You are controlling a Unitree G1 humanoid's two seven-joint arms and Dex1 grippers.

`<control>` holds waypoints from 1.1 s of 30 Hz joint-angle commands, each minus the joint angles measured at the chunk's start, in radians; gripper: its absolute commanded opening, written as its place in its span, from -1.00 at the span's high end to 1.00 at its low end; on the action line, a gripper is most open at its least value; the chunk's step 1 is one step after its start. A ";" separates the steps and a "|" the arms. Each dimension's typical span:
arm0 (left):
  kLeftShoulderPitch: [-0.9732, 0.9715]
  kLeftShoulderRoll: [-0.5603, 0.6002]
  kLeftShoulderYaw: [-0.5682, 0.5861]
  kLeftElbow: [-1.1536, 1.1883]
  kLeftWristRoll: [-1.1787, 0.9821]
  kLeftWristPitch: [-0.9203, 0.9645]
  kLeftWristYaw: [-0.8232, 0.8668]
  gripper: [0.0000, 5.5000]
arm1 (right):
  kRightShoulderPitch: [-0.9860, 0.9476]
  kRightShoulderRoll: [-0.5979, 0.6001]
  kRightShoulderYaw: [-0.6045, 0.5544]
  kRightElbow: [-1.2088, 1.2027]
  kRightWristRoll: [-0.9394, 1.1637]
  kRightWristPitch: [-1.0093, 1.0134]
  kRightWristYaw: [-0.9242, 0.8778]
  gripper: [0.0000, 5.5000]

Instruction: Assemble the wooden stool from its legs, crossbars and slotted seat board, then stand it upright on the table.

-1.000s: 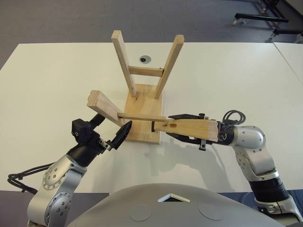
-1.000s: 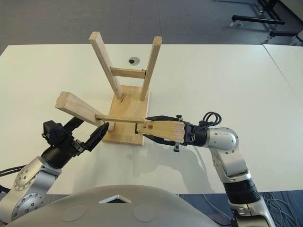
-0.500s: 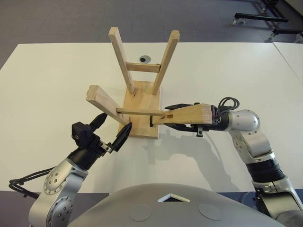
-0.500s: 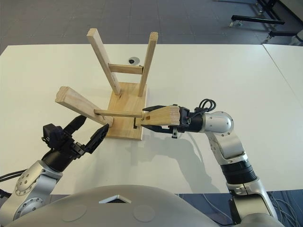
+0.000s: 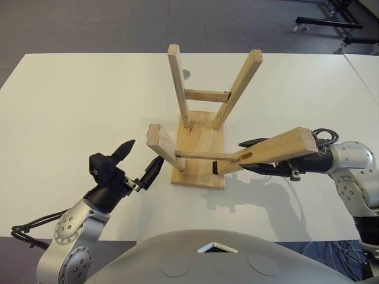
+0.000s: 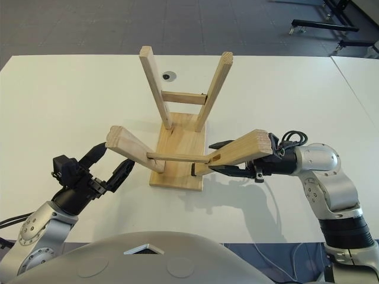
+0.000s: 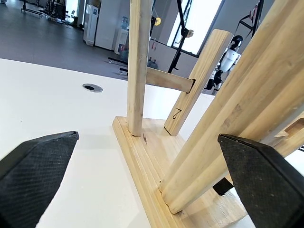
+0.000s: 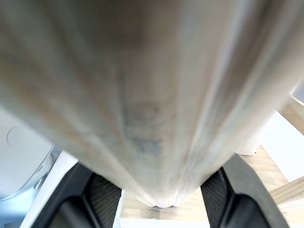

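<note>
Tabletop (image 5: 71, 94): seat board (image 5: 201, 139) lies flat mid-frame with the far legs (image 5: 177, 83) upright in it.

Near frame is tilted, not parallel to the far pair, with its feet at the board's lower edge.
- Right near leg (image 5: 278, 148): long axis runs from the board out toward frame right. Right hand (image 5: 230, 156) is clamped around it.
- Left near leg (image 5: 164, 147): slants toward upper left, tied in by the near crossbar (image 5: 204, 155).
- Left hand (image 5: 145, 151): spread wide and empty, just lower left of that leg, not touching.

Left arm is clearly the nearer one for it. My read: next is tipping the frame upright.
</note>
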 commanded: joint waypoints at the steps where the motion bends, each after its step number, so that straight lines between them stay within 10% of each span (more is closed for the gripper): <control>1: -0.017 0.010 -0.002 0.006 0.000 0.005 -0.002 -0.96 | -0.110 0.036 0.062 0.022 -0.078 0.037 -0.039 0.25; 22: -0.057 0.029 0.013 0.029 -0.014 0.019 -0.010 -0.96 | 0.023 0.054 0.149 -0.133 -0.217 -0.012 -0.119 0.25; 33: -0.067 0.032 0.009 0.039 -0.014 0.015 -0.007 -0.96 | -0.208 0.095 0.267 -0.109 -0.219 0.239 -0.269 0.25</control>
